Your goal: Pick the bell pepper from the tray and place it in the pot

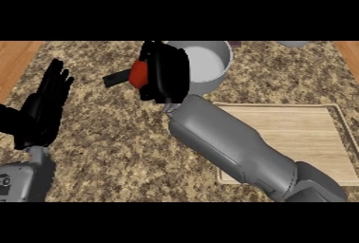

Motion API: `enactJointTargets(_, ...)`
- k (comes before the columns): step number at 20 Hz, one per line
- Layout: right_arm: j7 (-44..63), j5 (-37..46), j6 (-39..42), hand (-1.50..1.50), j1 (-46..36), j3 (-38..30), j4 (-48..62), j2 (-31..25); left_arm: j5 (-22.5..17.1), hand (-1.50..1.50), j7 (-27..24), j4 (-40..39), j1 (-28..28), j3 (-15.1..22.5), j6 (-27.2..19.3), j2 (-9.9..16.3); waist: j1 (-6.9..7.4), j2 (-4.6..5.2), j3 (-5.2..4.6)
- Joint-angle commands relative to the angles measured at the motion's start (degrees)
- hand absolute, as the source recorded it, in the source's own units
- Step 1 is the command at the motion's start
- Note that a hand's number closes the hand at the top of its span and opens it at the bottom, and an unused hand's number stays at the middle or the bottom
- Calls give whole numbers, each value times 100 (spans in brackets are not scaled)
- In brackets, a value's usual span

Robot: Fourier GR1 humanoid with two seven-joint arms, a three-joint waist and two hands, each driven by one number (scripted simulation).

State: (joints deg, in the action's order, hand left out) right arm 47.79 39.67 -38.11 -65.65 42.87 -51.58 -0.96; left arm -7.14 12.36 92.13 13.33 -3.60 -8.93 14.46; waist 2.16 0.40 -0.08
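Nearest me, my left hand (43, 109) rests open at the left side of the view, fingers straight and pointing up, holding nothing. Under it runs the speckled bench (119, 156).

To the right lies the wooden tray (308, 137), flat on the bench with nothing that I can see on its bare boards; my right forearm crosses its left edge on the way up.

Further out, my right hand (167, 71) is curled round the bell pepper (140, 72). Only a patch of its red skin shows at the left of my fingers (155, 76); the rest is hidden behind my palm. So the pepper is off the tray and held above the bench, just beside the left wall of the pot (210, 59), not yet over its mouth as far as I can judge.

I reckon the pepper is light and hollow, with a stiff but thin wall and a smooth, waxy skin that could slide. I judge the best hold is around its widest middle, fingers and thumb on opposite sides, which seems to be roughly how I have it, though I cannot see the contact points.

Farthest away, the grey pot stands open near the bench's back edge, its black handle (118, 79) sticking out to the left under my hand.
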Motion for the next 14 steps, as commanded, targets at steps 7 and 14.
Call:
enactJointTargets(7, -809, -115, -419, 150, -499, -157, 2337, 95, 110, 0, -99, -220, 221, 138, -34, -222, 130, 76, 3)
enactJointTargets(14, -1724, -1352, -421, -150, 62, -895, 2544, 96, 62, 0, 152, 69, 239, 152, 17, -160, 299, 141, 14)
